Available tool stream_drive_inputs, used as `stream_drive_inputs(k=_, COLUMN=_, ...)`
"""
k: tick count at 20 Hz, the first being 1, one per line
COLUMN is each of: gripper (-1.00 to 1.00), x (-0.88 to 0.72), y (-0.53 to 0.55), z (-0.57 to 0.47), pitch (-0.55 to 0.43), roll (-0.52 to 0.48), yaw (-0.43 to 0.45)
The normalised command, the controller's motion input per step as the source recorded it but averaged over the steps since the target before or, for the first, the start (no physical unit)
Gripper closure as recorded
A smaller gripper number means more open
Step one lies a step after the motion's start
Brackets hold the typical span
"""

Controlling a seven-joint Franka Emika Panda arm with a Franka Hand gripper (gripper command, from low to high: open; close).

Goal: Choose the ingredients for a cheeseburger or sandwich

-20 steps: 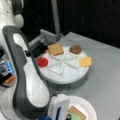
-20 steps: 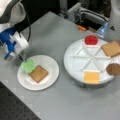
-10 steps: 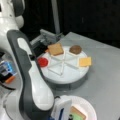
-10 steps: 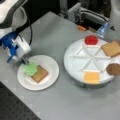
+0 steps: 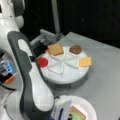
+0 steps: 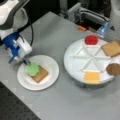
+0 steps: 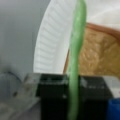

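A grey table fills both front views, matte and smooth, with a dark perforated board at a front view's bottom left corner. Behind the table the room is black and unlit; a pale upright post rises at the far edge, and a grey metal fixture sits just behind the serving tray.

The robot arm, white with a grey band, takes up the left side of a front view. The round white divided tray stands at a front view's right, its wedge compartments empty, with a red tomato disc, a toast square, a dark-brown patty and a yellow cheese square on the rim outside them, each apart from the others.

The white plate lies well apart from the tray, toward a front view's left. A second toast square lies flat on it. The green lettuce sits over the toast's near corner, overlapping it.

The gripper, blue and white, hangs at the plate's left rim, right at the lettuce's edge. In the wrist view the lettuce runs edge-on as a thin green strip between the dark fingers, which pinch it from both sides, with the toast and the ribbed plate rim beneath.
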Motion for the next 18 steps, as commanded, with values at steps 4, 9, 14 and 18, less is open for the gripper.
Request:
stream_drive_inputs(k=4, gripper=1.0, x=-0.17, y=0.15, z=-0.01, pitch=-0.048, roll=-0.113, yaw=0.039)
stream_drive_inputs(k=9, gripper=1.0, x=-0.18, y=0.15, z=0.01, pitch=-0.048, roll=-0.186, yaw=0.036)
stream_drive_inputs(k=14, gripper=1.0, x=-0.23, y=0.17, z=0.21, pitch=0.026, roll=-0.366, yaw=0.004)
stream_drive_inputs(k=18, gripper=1.0, x=-0.19, y=0.33, z=0.16, pitch=0.006, roll=-0.332, yaw=-0.09)
